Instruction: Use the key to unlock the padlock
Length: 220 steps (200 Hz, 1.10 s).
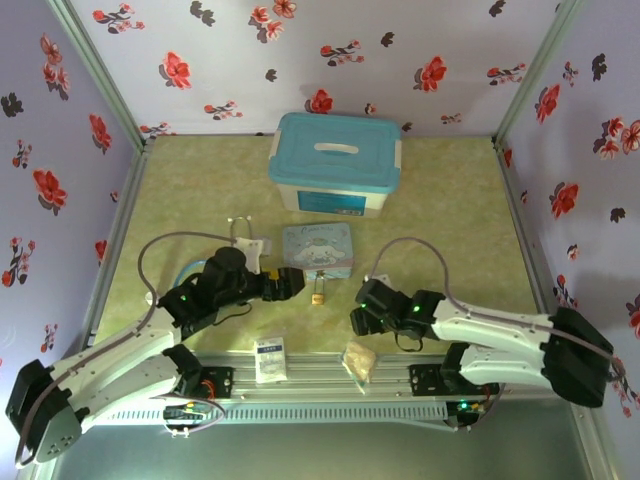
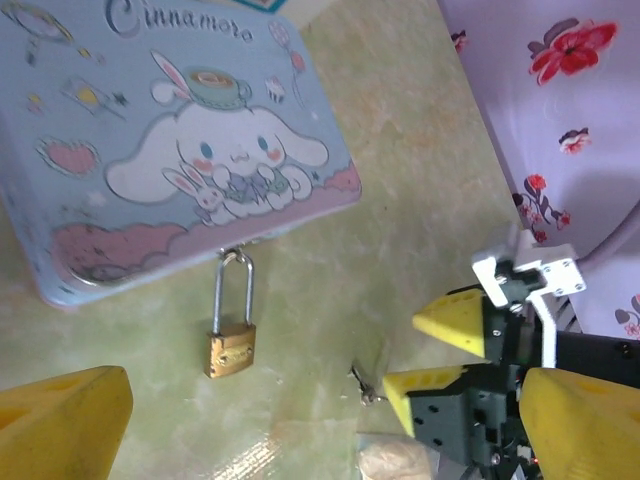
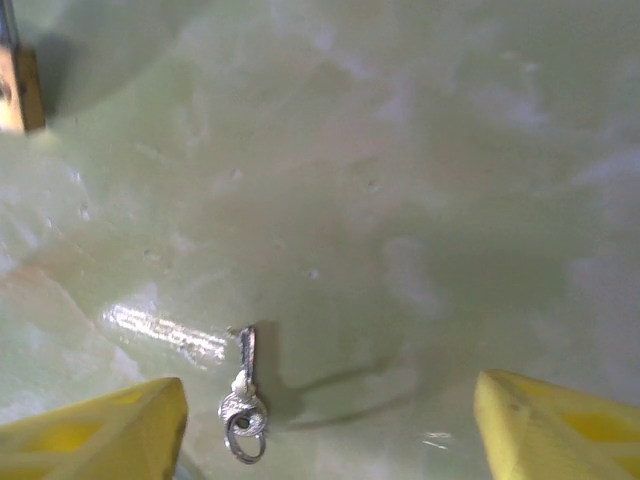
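Right claw (image 3: 330, 390) stands open astride the key (image 3: 245, 395) near the counter's (image 3: 420, 150) near edge. Centre it, then pinch low at the ring. Left claw (image 1: 296, 283) hangs open beside the padlock (image 2: 230, 348).

Both arms reach forward and inward from the near edge, elbows bent low — the left pincer (image 1: 292, 283) with jaws spread wide, the right pincer (image 1: 357, 312) angled downward, its yellow fingers (image 3: 100, 430) apart.
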Each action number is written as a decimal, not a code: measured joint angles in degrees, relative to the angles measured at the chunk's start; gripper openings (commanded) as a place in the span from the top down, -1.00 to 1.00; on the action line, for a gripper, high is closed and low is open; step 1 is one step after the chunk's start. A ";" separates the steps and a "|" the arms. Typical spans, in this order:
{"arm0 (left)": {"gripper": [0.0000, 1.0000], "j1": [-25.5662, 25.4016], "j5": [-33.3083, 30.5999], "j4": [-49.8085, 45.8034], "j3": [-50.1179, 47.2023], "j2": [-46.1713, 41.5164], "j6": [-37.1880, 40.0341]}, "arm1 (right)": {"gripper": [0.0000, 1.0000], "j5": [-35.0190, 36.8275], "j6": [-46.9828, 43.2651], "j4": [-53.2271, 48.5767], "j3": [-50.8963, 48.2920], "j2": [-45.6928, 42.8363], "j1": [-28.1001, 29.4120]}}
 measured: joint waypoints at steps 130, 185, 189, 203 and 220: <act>-0.99 -6.62 -6.49 2.97 -0.50 6.21 -2.75 | 0.11 1.68 4.46 2.03 2.45 7.50 7.28; -0.99 -6.64 -7.15 3.61 -0.46 6.67 -3.58 | 0.27 1.62 5.25 2.49 0.66 7.48 7.48; -0.99 -6.64 -7.23 3.61 -0.46 6.71 -3.58 | 0.28 1.53 5.31 2.62 0.66 7.48 7.48; -0.99 -6.64 -7.48 3.61 -0.46 6.84 -3.63 | 0.34 1.38 5.40 3.10 0.66 7.93 7.50; -0.99 -6.64 -7.72 3.76 -0.46 6.91 -3.72 | 0.39 1.66 5.42 3.32 0.68 8.76 7.48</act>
